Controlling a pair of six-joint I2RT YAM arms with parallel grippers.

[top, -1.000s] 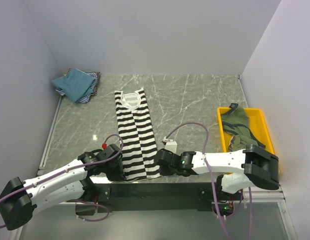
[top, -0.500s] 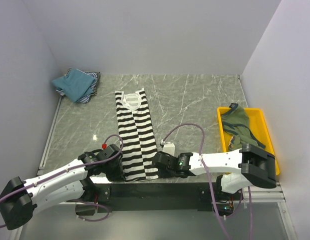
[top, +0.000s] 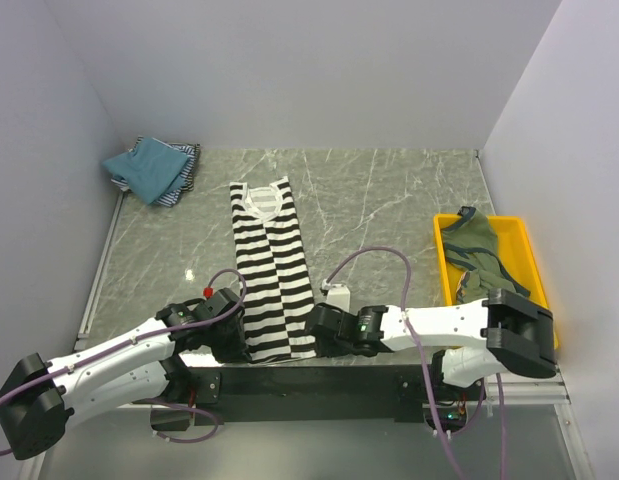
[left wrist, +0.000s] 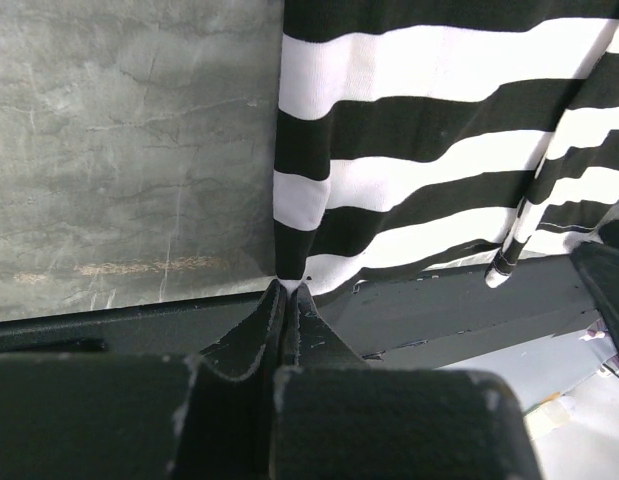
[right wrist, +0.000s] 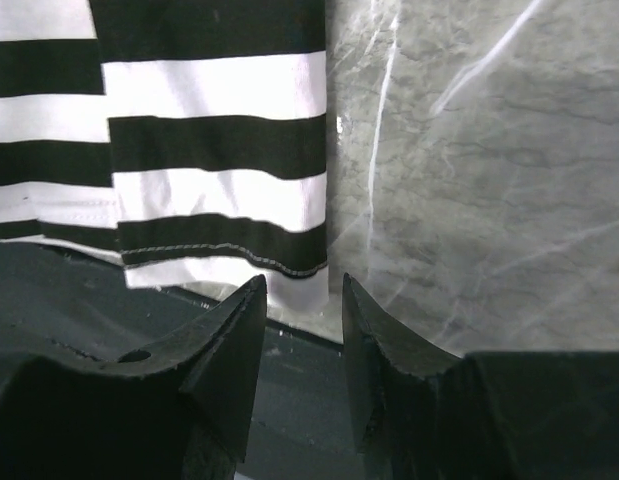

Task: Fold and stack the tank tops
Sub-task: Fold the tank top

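The black-and-white striped tank top (top: pixel 270 265) lies folded lengthwise on the table, neckline far, hem at the near edge. My left gripper (top: pixel 236 345) is shut on the hem's left corner (left wrist: pixel 289 278). My right gripper (top: pixel 317 338) is open, its jaws astride the hem's right corner (right wrist: pixel 301 285) without closing on it. The teal-blue top (top: pixel 147 167) lies on the fine blue-and-white striped one (top: pixel 185 170) at the far left corner. The olive-green top (top: pixel 479 250) lies crumpled in the yellow tray (top: pixel 524 250).
The yellow tray stands at the right edge of the table. A dark mounting rail (top: pixel 309 380) runs along the near edge under both grippers. Walls close in the back and both sides.
My right gripper has opened at the hem's right corner. The left arm and the tops have not moved.
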